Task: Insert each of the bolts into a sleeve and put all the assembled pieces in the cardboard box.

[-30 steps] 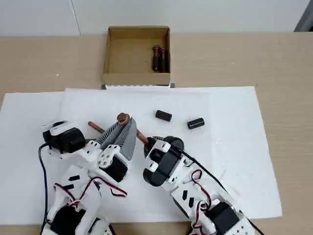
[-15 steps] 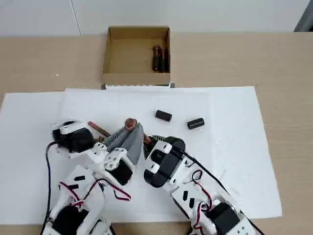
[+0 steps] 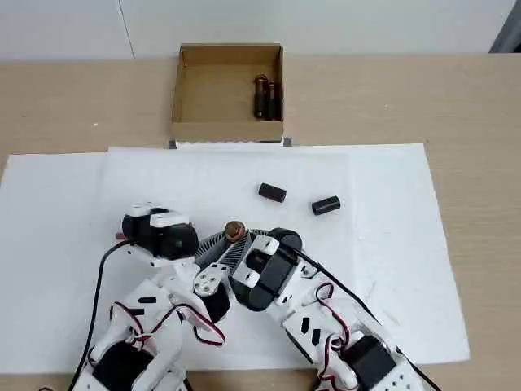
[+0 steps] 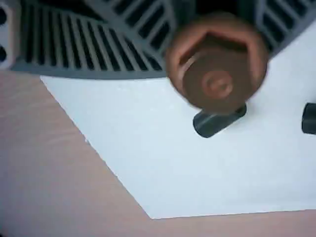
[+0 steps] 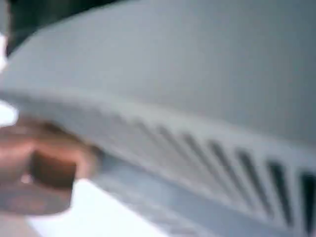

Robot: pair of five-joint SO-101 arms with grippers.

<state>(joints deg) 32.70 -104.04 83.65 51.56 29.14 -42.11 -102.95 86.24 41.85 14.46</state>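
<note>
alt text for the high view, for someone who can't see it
Seen from above, the left gripper holds a copper bolt head-up over a white sheet, with the right arm close beside it. Two black sleeves lie farther out, and a cardboard box beyond holds assembled pieces.

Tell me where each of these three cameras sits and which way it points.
High view: fixed above, looking down on table, cardboard box, left arm, right arm.
Left wrist view: on that arm, looking past the left gripper and its clamped bolt to a sleeve.
Right wrist view: on that arm, close against a grey ribbed surface, copper piece beside.
Shared: high and left wrist views show bolt, sleeve.
</note>
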